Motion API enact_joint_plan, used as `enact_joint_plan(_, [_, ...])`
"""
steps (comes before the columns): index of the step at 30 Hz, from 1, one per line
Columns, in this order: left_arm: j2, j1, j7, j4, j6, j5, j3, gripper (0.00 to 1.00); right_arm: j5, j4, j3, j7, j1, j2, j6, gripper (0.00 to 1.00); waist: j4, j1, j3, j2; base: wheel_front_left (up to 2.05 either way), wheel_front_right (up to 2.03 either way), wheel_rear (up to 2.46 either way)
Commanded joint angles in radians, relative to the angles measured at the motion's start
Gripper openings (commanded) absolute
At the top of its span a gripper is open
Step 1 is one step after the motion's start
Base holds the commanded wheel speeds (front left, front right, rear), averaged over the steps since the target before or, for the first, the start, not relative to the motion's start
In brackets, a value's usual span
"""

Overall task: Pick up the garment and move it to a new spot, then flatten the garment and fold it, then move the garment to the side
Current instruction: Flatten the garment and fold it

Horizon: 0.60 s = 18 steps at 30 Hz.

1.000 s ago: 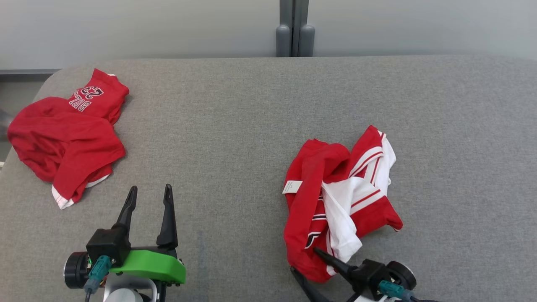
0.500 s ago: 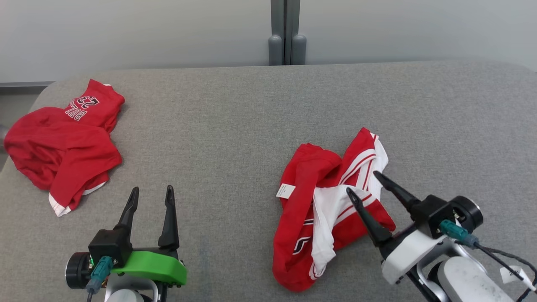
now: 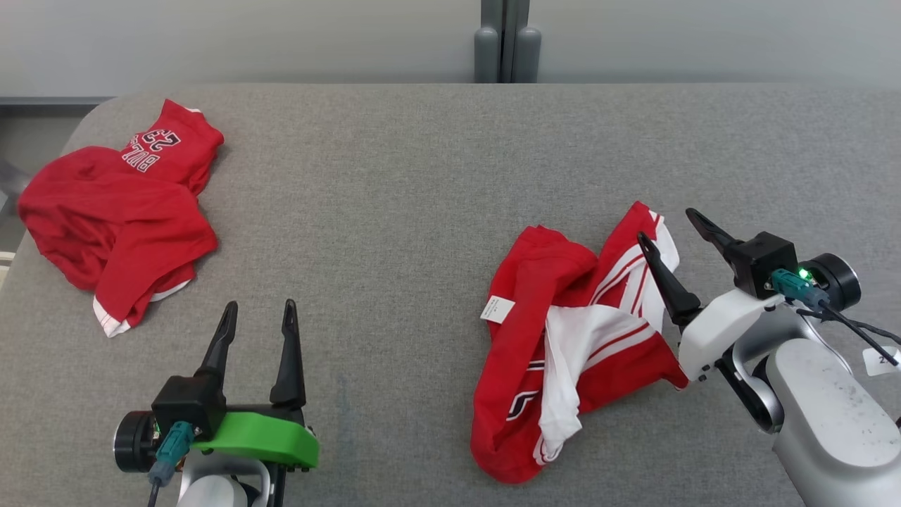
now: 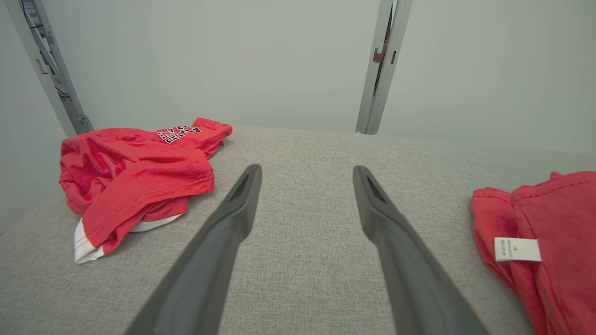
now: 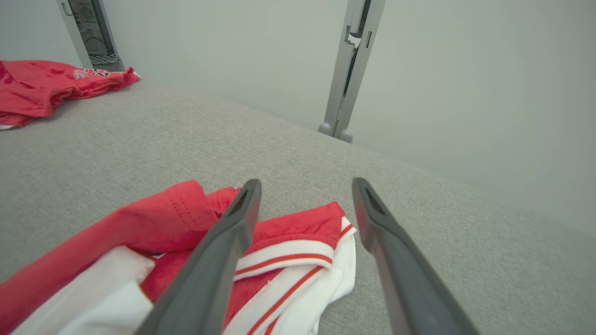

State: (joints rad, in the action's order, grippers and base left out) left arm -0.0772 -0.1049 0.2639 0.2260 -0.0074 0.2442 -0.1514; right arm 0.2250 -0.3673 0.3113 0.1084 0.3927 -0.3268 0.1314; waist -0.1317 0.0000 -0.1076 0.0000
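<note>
A crumpled red and white garment (image 3: 535, 282) with a small white label lies on the grey padded table (image 3: 394, 211), right of centre. My right gripper (image 3: 666, 225) hovers open at the garment's far right edge, one finger over the striped white part, holding nothing. In the right wrist view the garment (image 5: 298, 237) lies under and left of that gripper (image 5: 306, 181). My left gripper (image 3: 260, 305) stands open and empty near the front left, well apart from the garment. The left wrist view has the garment (image 4: 549, 218) at its right edge, beside my left gripper (image 4: 307, 168).
Another red garment (image 3: 120, 211) with white lettering lies bunched at the table's far left corner, also visible as a red heap (image 4: 135, 172) and a red strip (image 5: 42, 83). A grey post (image 3: 507, 42) stands behind the back edge. Bare grey padding stretches between the two garments.
My right arm has swung from the garment's near edge up to its far right side, jaws open and empty. The head view has shifted slightly. The left arm has stayed put.
</note>
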Motion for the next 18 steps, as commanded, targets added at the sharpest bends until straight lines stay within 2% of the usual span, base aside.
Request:
enact_joint_plan(1, [0.002, -0.016, 0.001, -0.005, 0.003, -0.007, 0.001, 1.00, 0.002, -0.029, 0.006, 0.009, 0.022, 0.002, -0.001, 1.00, -0.017, 0.0000, -0.022, 0.0000, 0.00, 0.00, 0.00])
enact_joint_plan(11, [0.015, -0.048, 0.001, -0.012, 0.007, -0.015, -0.012, 1.00, 0.053, -0.332, 0.021, 0.039, 0.146, 0.027, -0.001, 1.00, -0.056, 0.0000, -0.090, 0.0000, 0.00, 0.00, 0.00])
enact_joint_plan(18, [0.020, -0.073, 0.001, -0.008, 0.009, -0.018, -0.027, 1.00, 0.121, -0.531, 0.046, 0.057, 0.197, 0.069, -0.001, 1.00, -0.082, 0.0000, -0.113, 0.0000, 0.00, 0.00, 0.00])
